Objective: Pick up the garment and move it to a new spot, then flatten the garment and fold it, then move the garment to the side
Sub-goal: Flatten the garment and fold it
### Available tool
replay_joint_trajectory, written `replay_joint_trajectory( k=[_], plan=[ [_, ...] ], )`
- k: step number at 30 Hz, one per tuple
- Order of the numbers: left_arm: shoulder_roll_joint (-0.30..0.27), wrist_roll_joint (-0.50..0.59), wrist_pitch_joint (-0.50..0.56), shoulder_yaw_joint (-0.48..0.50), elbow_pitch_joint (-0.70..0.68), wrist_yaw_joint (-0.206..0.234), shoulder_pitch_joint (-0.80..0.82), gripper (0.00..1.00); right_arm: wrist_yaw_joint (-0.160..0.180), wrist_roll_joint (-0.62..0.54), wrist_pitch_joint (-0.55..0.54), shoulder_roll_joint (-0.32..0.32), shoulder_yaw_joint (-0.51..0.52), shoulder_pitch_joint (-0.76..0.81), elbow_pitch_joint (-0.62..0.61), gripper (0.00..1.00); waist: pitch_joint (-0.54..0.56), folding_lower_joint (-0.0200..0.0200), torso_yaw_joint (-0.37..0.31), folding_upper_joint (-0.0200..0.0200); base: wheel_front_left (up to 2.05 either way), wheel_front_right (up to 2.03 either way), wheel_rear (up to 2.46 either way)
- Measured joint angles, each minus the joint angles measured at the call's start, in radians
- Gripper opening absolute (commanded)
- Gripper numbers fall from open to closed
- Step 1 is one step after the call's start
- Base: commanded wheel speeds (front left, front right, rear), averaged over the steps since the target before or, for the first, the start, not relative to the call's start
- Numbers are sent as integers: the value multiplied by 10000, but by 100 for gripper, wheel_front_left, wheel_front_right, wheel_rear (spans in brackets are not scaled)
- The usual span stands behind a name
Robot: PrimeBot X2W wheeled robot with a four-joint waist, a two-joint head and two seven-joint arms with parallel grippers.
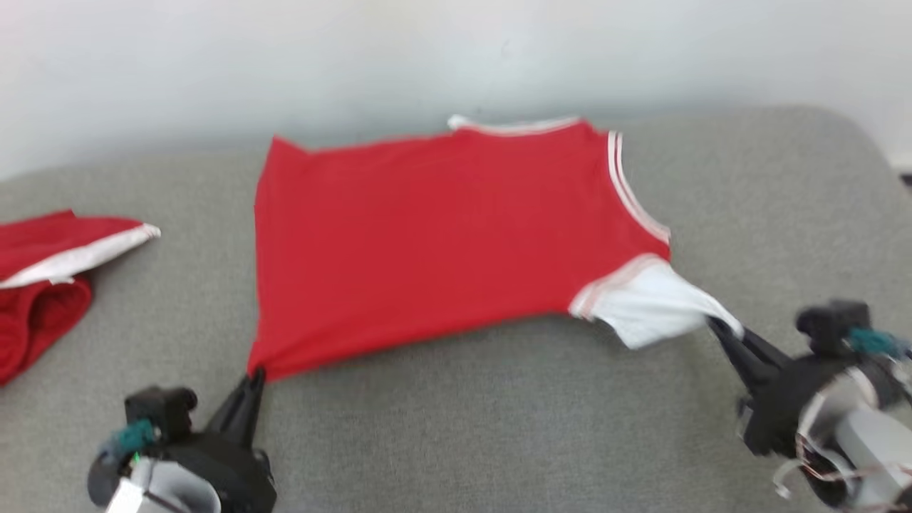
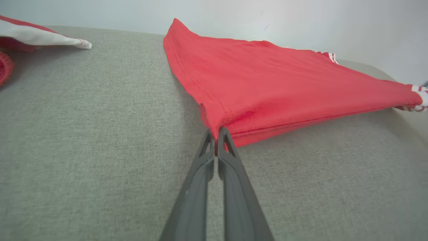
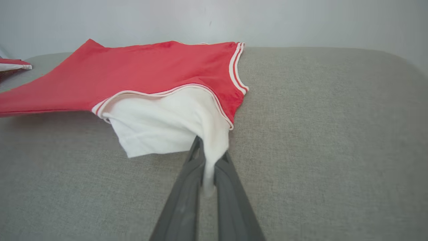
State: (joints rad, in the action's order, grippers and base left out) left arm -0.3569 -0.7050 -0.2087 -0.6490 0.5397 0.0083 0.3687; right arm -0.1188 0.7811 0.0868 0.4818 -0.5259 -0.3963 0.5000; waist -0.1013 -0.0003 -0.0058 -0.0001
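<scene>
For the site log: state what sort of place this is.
Likely an indoor garment-folding station, perhaps a test setup: a grey cloth-covered surface against a plain pale wall, a red shirt spread on it, and another red-and-white garment at its left.

Grey fabric surface [image 1: 456, 427], pale wall [image 1: 285, 64]

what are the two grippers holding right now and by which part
Both hold the red garment. The left gripper pinches its near red corner, and the right gripper pinches the white sleeve.
</scene>
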Motion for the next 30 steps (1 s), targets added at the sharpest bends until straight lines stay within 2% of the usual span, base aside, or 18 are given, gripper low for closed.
replay_joint_trajectory(
  k=[3,7,8,11,14,19,22,30],
  plan=[
    [31,-303,-29,12,-276,-169,-584,0,249,190,0,385,259,672,117,0,599,0,-54,0,0,0,0],
    [-236,-414,109,-61,-430,-58,-1604,0,307,339,-242,366,111,1472,-240,0,1146,-1,-89,-1,0,0,0],
    [-207,-568,104,-50,-531,73,-1876,0,307,410,-357,364,58,1679,-284,0,1265,0,-98,-1,0,0,0],
    [-138,-654,385,-228,-667,105,-2402,0,322,650,-621,370,-25,2237,-370,0,1556,0,-129,-1,0,0,0],
    [-217,-504,767,-612,-663,268,-2581,0,531,650,-823,418,-128,2651,-458,0,1751,1,-145,-1,0,0,0],
    [-247,-604,1208,-759,-780,267,-2855,0,579,690,-1252,571,-293,3027,-554,0,1867,1,-100,-1,0,0,0],
    [-247,-715,1546,-759,-1001,357,-2963,0,761,798,-1630,598,-410,3174,-640,0,1867,3,-11,0,0,0,0],
    [-249,-872,1944,-702,-1091,499,-2998,0,951,815,-2253,640,-552,3276,-859,0,1631,3,72,1,0,0,0]
  ],
)
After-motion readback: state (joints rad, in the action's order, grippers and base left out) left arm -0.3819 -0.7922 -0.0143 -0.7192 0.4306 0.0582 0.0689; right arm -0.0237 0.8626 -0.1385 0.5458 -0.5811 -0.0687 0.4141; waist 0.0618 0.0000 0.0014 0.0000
